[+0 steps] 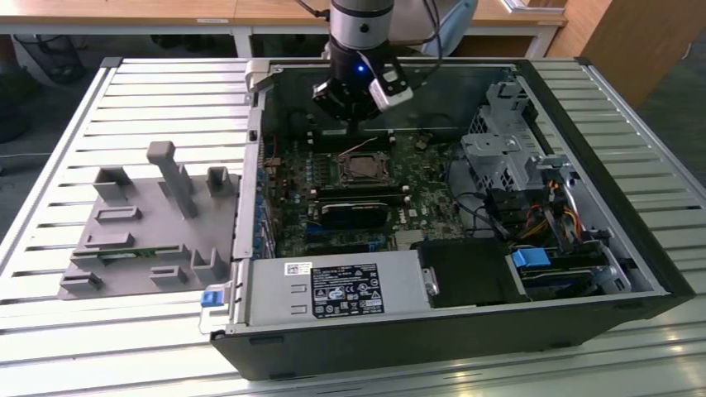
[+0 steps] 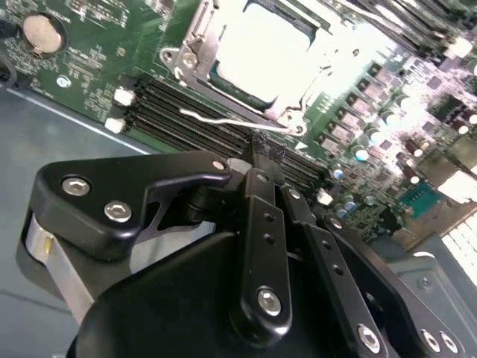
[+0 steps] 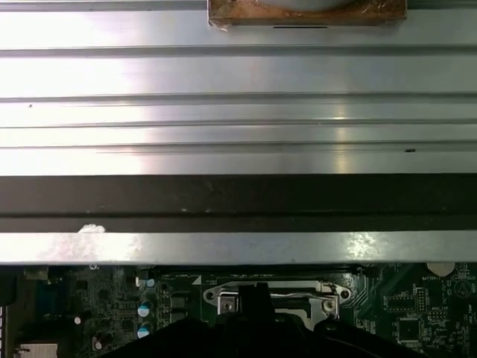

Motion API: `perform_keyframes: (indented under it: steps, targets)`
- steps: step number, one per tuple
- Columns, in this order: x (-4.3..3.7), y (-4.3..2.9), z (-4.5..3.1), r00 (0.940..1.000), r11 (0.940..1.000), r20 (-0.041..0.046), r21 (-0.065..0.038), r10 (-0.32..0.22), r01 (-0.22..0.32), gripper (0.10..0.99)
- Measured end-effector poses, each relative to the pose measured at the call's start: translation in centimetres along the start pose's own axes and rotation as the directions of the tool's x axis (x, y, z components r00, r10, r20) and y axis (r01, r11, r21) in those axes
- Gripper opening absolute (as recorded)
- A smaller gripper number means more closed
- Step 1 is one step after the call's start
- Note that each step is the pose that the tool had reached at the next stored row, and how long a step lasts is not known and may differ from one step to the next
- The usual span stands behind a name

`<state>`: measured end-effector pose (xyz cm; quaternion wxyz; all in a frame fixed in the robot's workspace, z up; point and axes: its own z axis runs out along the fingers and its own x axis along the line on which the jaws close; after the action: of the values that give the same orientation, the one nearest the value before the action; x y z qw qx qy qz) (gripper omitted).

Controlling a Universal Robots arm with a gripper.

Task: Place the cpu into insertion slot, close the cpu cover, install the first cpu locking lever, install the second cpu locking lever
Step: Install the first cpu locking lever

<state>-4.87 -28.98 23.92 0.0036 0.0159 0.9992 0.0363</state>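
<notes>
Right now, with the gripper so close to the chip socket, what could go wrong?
1. The closed gripper has its tip at the thin wire lever; it might slip off and let the lever spring away.
2. The memory slots lie right beside that lever; a slip could scrape them.

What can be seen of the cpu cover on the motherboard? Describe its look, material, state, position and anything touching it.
The cpu cover is a thin, shiny silver metal frame with a square window. It appears to lie closed flat on the green motherboard, the cpu's pale top showing through. A thin wire lever runs along one edge, and the gripper sits right at that lever; whether it touches the cover cannot be told.
</notes>
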Motion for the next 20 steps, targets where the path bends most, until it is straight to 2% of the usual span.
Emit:
perform_keyframes:
  steps: [3,8,10,12,20]
  targets:
    - [-0.68,0.00,0.25,1.0000,1.0000,0.0001,0.000,0.000,0.000,0.106]
    - [-0.87,-0.03,0.80,1.0000,1.0000,0.0001,0.000,0.000,0.000,0.106]
    - [-0.95,-0.04,0.88,1.0000,1.0000,-0.0003,-0.005,0.000,0.000,0.106]
    - [-0.99,-0.04,0.97,1.0000,0.9999,-0.0006,-0.017,0.000,0.000,0.106]
    - [-1.40,-0.04,1.17,1.0000,0.9998,-0.0006,-0.018,0.000,0.000,0.106]
